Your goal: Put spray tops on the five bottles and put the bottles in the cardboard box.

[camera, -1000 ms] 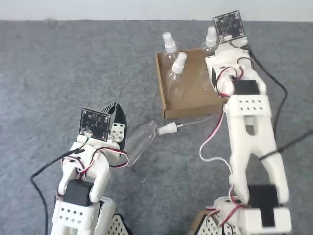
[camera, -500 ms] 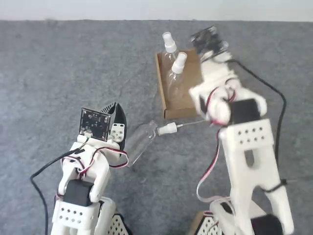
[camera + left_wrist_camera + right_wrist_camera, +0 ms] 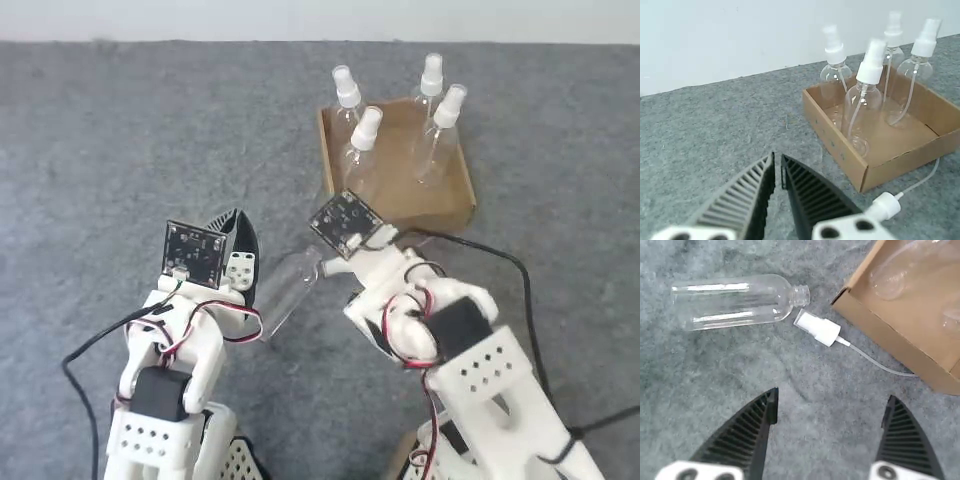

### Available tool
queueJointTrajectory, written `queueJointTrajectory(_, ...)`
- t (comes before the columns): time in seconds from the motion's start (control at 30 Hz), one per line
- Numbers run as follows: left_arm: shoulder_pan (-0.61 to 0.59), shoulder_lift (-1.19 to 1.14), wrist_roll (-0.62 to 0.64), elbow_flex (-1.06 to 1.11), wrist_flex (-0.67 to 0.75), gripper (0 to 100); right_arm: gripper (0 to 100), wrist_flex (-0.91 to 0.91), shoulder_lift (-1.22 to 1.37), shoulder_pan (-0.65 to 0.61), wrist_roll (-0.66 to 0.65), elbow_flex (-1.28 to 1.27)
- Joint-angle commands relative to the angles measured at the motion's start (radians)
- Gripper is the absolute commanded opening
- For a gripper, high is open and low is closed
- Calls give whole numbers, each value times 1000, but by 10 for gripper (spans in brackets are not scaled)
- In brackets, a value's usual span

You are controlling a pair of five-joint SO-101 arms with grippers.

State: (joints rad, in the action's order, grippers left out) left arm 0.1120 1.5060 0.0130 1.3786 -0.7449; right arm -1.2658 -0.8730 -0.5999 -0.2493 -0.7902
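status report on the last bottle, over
Left gripper shut, empty; right gripper open above loose spray top. Fifth bottle lying uncapped beside it, outside cardboard box. Nothing blocking.

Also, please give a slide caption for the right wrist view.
Right gripper, jaws open, over the uncapped bottle and loose spray top beside the cardboard box.

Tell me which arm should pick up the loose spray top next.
Right, probably. The right gripper hangs open over the loose spray top and the uncapped bottle lying beside the box. The left gripper is shut, and the top sits off to its side.
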Motion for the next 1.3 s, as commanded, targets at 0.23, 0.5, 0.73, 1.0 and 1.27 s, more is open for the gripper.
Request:
queueJointTrajectory(0.23,-3,14,0,-7,21,12,278,245,-15,-10,3,-130)
queueJointTrajectory(0.5,-8,9,0,-7,25,12,278,390,214,-42,259,-25)
queueJointTrajectory(0.73,-158,9,0,-68,20,12,277,394,504,-228,575,183)
queueJointTrajectory(1.0,-384,6,43,-236,-104,12,282,415,677,-332,898,310)
queueJointTrajectory(1.27,-384,8,43,-237,-109,11,282,529,769,-323,1065,359)
